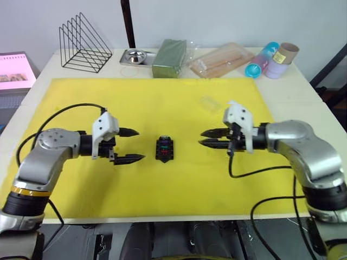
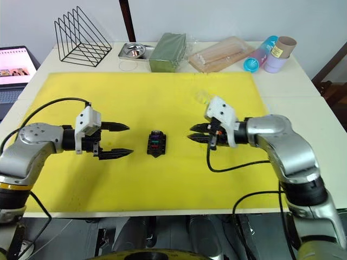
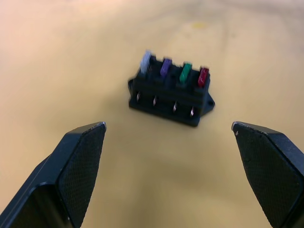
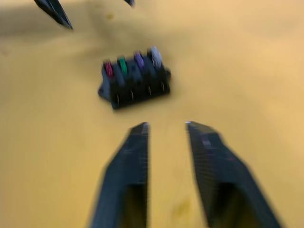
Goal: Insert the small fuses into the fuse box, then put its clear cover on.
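Yellow mat [image 1: 162, 108]: fuse box [image 1: 165, 148] between both jaws, touching neither.

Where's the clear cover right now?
In the left eye view the clear cover lies on the yellow mat, toward the robot's right, just beyond the right gripper and away from the fuse box.

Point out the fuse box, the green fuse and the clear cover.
fuse box [image 3: 166, 104]: left wrist view, black front wall.
green fuse [image 3: 185, 73]: left wrist view, its upright body.
clear cover [image 1: 208, 103]: left eye view, top face, on the yellow mat.
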Controlling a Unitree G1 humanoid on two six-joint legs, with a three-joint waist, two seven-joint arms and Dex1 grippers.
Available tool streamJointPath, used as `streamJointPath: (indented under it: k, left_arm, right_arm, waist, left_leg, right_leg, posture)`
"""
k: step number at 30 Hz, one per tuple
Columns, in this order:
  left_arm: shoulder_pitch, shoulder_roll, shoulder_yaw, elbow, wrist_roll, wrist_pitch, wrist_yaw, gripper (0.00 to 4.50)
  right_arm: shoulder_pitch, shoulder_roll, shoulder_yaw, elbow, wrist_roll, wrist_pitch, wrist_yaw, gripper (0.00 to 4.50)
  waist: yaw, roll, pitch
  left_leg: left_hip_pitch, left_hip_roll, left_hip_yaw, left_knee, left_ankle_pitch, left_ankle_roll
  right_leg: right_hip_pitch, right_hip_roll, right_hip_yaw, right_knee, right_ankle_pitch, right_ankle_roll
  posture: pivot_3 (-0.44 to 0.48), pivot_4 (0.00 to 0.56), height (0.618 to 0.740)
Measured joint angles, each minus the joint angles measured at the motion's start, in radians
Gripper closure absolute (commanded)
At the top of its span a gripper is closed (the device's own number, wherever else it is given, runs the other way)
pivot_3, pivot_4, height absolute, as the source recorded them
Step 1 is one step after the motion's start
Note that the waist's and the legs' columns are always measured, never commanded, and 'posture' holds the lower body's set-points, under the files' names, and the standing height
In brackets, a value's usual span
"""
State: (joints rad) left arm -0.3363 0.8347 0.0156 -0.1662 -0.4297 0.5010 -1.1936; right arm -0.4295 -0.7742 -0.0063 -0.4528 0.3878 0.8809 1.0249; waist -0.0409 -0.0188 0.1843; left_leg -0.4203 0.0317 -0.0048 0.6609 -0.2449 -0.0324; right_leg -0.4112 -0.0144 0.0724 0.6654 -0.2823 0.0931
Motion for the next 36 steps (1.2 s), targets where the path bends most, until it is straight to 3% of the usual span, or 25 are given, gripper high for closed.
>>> streamJointPath:
  k: [5, 6, 11, 19, 22, 27, 36]
  left_arm:
    - [0.037, 0.057, 0.036, -0.006, -0.017, 0.020, -0.002, 0.00]
    - [0.051, 0.075, 0.048, -0.004, -0.016, 0.020, -0.003, 0.00]
    - [0.077, 0.100, 0.071, 0.002, -0.016, 0.018, 0.000, 0.00]
    - [0.065, 0.048, 0.047, -0.009, -0.012, 0.004, 0.027, 0.00]
    - [0.067, 0.018, 0.033, -0.011, 0.002, -0.015, 0.046, 0.00]
    - [0.064, -0.019, -0.005, -0.014, 0.008, -0.028, 0.066, 0.00]
    - [0.074, -0.037, -0.031, -0.051, 0.007, -0.030, 0.094, 0.00]
  right_arm:
    - [0.113, -0.050, -0.120, -0.066, 0.044, 0.025, -0.043, 0.19]
    - [0.154, -0.065, -0.153, -0.080, 0.050, 0.028, -0.052, 0.06]
    - [0.264, -0.079, -0.241, -0.094, 0.056, 0.028, -0.104, 0.06]
    - [0.166, -0.067, -0.184, -0.046, 0.062, -0.007, -0.182, 0.06]
    - [0.054, -0.039, -0.099, 0.086, 0.012, -0.038, -0.222, 0.06]
    - [-0.196, 0.052, 0.033, 0.445, -0.097, -0.129, -0.266, 0.06]
    - [-0.577, 0.204, 0.151, 1.141, -0.252, -0.409, -0.194, 0.06]
  waist:
    - [0.000, 0.000, 0.000]
    - [0.001, 0.000, 0.000]
    - [0.005, 0.000, 0.000]
    - [0.002, 0.000, 0.000]
    - [-0.001, 0.000, 0.000]
    - [-0.003, 0.000, 0.000]
    - [-0.005, 0.000, 0.001]
  left_leg:
    - [0.000, 0.000, 0.000, 0.000, 0.000, 0.000]
    - [0.000, 0.000, 0.000, 0.000, 0.000, 0.000]
    - [0.000, 0.000, 0.001, 0.000, 0.000, 0.000]
    - [0.000, 0.000, 0.001, 0.000, 0.000, 0.000]
    - [0.001, 0.000, 0.002, 0.000, 0.000, 0.000]
    - [0.000, -0.001, 0.002, 0.000, 0.000, 0.000]
    - [-0.002, -0.001, 0.003, -0.001, 0.000, 0.000]
  right_leg:
    - [0.000, 0.000, 0.000, 0.000, 0.000, 0.000]
    - [0.000, 0.000, 0.000, -0.001, 0.000, 0.000]
    - [0.000, -0.001, 0.001, -0.001, 0.000, 0.000]
    - [0.000, 0.000, 0.001, -0.001, 0.000, 0.000]
    - [0.000, 0.000, 0.001, -0.001, 0.000, 0.000]
    - [-0.001, 0.000, 0.002, -0.001, 0.000, 0.000]
    - [-0.002, 0.000, 0.002, 0.000, 0.000, 0.000]
  posture:
    - [0.000, 0.150, 0.740]
    - [0.000, 0.150, 0.740]
    - [0.000, 0.150, 0.740]
    - [0.000, 0.150, 0.740]
    - [0.000, 0.150, 0.740]
    - [0.000, 0.150, 0.740]
    - [0.000, 0.150, 0.740]
